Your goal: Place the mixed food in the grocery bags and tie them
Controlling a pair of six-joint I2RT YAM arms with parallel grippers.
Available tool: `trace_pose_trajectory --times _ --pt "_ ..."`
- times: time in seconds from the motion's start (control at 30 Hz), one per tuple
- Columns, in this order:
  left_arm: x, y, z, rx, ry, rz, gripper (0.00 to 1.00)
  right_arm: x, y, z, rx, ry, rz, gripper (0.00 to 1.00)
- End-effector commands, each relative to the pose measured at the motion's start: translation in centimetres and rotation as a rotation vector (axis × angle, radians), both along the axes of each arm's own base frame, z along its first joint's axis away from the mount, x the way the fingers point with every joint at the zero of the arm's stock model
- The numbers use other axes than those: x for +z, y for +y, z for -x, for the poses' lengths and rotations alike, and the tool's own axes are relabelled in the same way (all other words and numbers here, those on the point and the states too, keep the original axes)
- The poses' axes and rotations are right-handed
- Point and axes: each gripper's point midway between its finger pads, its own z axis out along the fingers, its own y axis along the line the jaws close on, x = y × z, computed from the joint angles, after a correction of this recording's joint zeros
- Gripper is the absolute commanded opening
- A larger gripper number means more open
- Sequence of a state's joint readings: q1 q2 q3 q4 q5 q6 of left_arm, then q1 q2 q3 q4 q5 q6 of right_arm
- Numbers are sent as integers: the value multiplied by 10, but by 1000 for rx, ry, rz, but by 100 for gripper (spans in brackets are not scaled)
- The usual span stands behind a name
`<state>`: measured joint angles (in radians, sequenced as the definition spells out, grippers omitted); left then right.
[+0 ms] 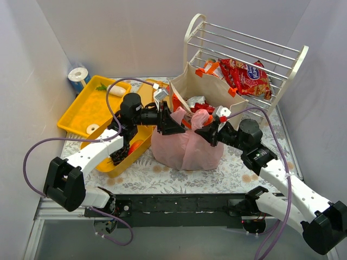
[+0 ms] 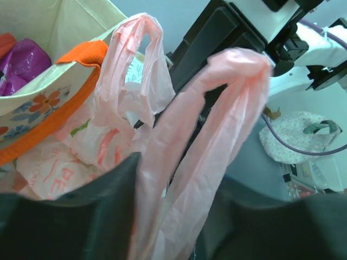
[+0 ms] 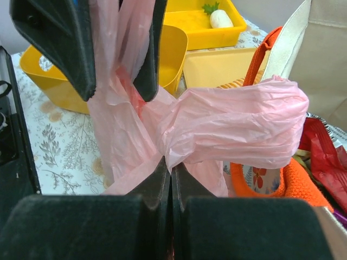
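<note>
The pink grocery bag (image 1: 184, 150) stands full in the middle of the table, its two handles crossed above it. My right gripper (image 3: 172, 169) is shut on one pink handle (image 3: 238, 127) just past the crossing. My left gripper (image 2: 168, 216) is open, and the other pink handle strips (image 2: 179, 162) run loosely between its fingers (image 3: 73, 43). Behind the pink bag stands the beige tote (image 1: 209, 89) with orange straps (image 2: 81, 54). A purple packet (image 2: 21, 59) lies inside it. In the top view, the left gripper (image 1: 172, 125) and right gripper (image 1: 207, 131) face each other over the bag's top.
Two yellow trays (image 1: 87, 111) (image 1: 127, 157) sit left of the bags, one holding a white vegetable (image 1: 116, 90). A white wire rack (image 1: 246, 49) at the back right carries red snack packets (image 1: 249, 76). A blue-and-white roll (image 1: 79, 76) stands in the back left corner.
</note>
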<state>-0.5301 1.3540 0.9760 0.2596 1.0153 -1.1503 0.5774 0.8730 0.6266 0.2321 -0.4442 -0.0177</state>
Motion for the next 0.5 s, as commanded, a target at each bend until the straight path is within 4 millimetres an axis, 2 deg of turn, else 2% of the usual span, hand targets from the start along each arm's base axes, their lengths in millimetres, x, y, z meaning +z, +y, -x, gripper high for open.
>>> trace_pose_trajectory --times 0.0,0.03,0.07,0.1,0.13,0.17,0.23,0.27,0.33,0.37,0.4,0.47 --pt "7 5 5 -26 -35 -8 30 22 -3 -3 -2 -93 34 1" --pt "8 5 6 -31 -41 -8 23 23 -3 -3 0 -101 38 1" --pt "5 5 7 -39 -30 -18 9 26 -2 0 12 -113 39 1" --pt "2 5 9 -63 -14 -30 5 28 -2 1 19 -122 43 1" --pt "10 3 6 -78 -53 -34 1 33 -1 3 30 -141 55 1" --pt "-13 3 5 -90 56 -105 0 33 2 5 50 -140 65 1" --pt "-23 2 2 -113 68 -147 0 39 5 6 76 -176 91 1" --pt "-29 2 1 -120 111 -177 0 35 8 9 96 -172 110 1" --pt "-35 1 -2 -136 128 -201 0 37 12 11 115 -196 122 1" --pt "-33 0 -3 -137 153 -222 0 35 15 13 137 -216 140 1" --pt "-45 -2 -8 -137 199 -255 0 35 17 15 145 -227 147 1" --pt "-58 0 -12 -120 236 -309 0 37 20 18 160 -259 157 1"
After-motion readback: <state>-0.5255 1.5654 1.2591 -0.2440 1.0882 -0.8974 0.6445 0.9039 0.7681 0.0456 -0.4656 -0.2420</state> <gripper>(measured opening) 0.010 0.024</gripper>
